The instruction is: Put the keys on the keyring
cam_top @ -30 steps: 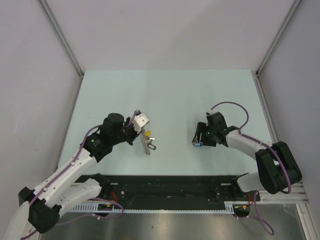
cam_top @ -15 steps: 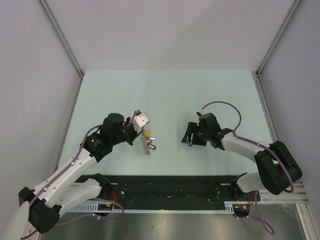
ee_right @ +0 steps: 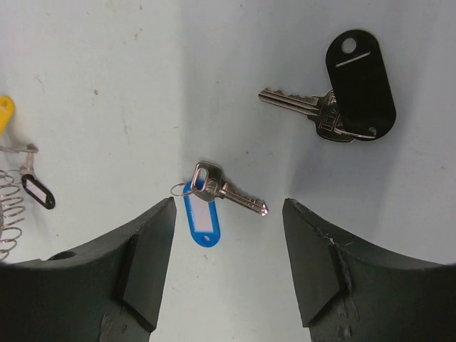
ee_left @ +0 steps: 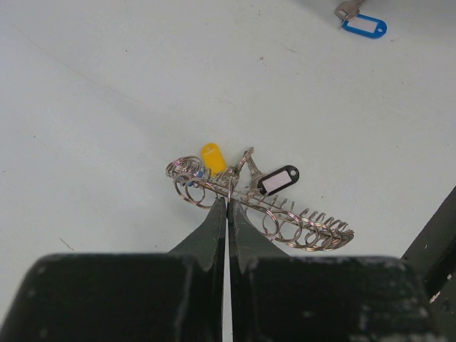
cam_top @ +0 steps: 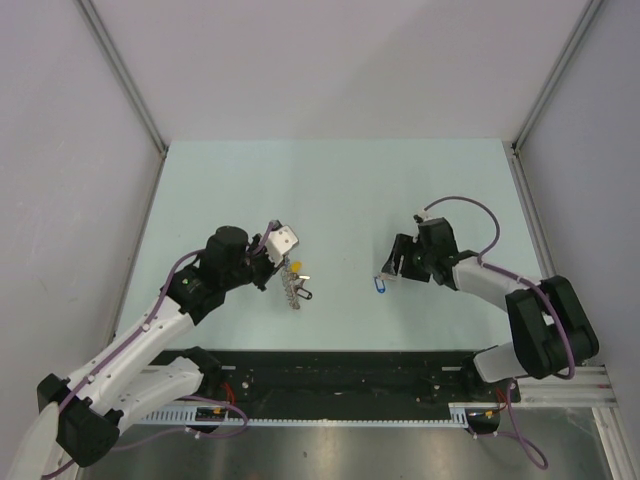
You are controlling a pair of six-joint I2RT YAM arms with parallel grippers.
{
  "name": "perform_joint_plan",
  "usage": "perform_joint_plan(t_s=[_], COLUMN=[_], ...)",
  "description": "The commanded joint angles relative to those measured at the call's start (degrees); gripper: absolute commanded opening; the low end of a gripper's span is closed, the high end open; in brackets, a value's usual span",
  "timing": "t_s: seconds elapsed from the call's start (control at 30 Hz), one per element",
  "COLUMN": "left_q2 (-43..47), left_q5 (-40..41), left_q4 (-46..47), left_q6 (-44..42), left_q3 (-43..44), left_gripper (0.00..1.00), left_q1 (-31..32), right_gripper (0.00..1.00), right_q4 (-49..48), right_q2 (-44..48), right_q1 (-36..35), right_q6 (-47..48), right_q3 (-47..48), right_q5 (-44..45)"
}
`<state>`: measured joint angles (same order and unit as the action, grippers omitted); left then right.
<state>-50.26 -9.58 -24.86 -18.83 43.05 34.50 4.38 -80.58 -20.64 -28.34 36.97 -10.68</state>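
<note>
The keyring (ee_left: pixel 285 217) is a long coil of silver wire rings held up above the pale table, seen from above as keyring (cam_top: pixel 292 285). A yellow tag (ee_left: pixel 212 157) and a small black tag (ee_left: pixel 278 179) hang on it. My left gripper (ee_left: pixel 227 203) is shut, its tips pinching a wire of the coil. A key with a blue tag (ee_right: pixel 203 214) lies flat on the table between and just ahead of the open fingers of my right gripper (ee_right: pixel 228 208), untouched. From above, the blue-tagged key (cam_top: pixel 381 284) lies left of the right gripper (cam_top: pixel 400 264). A bigger key with a black tag (ee_right: pixel 356 85) lies farther off.
Grey walls close in the table on three sides. The black rail with the arm bases (cam_top: pixel 340 375) runs along the near edge. The blue-tagged key (ee_left: pixel 363 25) shows at the top right of the left wrist view, well away from the coil.
My right gripper swung left, then drew back to the right, still open. The blue-tagged key now lies uncovered, a little farther left than before. The left arm has not moved.
</note>
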Motion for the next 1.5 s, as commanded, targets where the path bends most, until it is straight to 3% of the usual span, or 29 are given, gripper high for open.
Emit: perform_joint_plan(t_s=[0.0, 0.2, 0.5, 0.73, 0.93, 1.27, 1.47], left_q2=[0.4, 0.7, 0.8, 0.7, 0.7, 1.0, 0.8], left_q5=[-0.2, -0.1, -0.4, -0.6, -0.5, -0.2, -0.3], left_q4=[2.4, 2.3, 2.4, 2.5, 2.5, 2.6, 2.6], left_q6=[0.8, 0.8, 0.8, 0.9, 0.8, 0.7, 0.7], left_q3=[0.2, 0.2, 0.1, 0.1, 0.1, -0.1, -0.2], left_gripper=[0.00, 0.00, 0.00, 0.00, 0.00, 0.00, 0.00], left_q1=[0.0, 0.0, 0.0, 0.0, 0.0, 0.0, 0.0], right_gripper=[0.67, 0.67, 0.67, 0.64, 0.54, 0.28, 0.27], right_q4=[-2.9, -2.6, -3.3, -3.8, -6.9, -16.9, -18.0], right_q2=[-3.0, -3.7, -1.8, 3.8, 5.8, -1.9, -6.3], right_q1=[-0.1, -1.6, -9.6, -12.0, -11.4, -4.9, -3.5], right_q6=[1.4, 0.4, -4.0, 3.0, 13.6, 18.6, 19.5], right_q3=[1.6, 0.6, -1.1, -1.1, -1.1, -1.1, -0.8], right_q5=[-2.3, -3.8, -4.4, 0.1, 8.5, -3.2, -8.3])
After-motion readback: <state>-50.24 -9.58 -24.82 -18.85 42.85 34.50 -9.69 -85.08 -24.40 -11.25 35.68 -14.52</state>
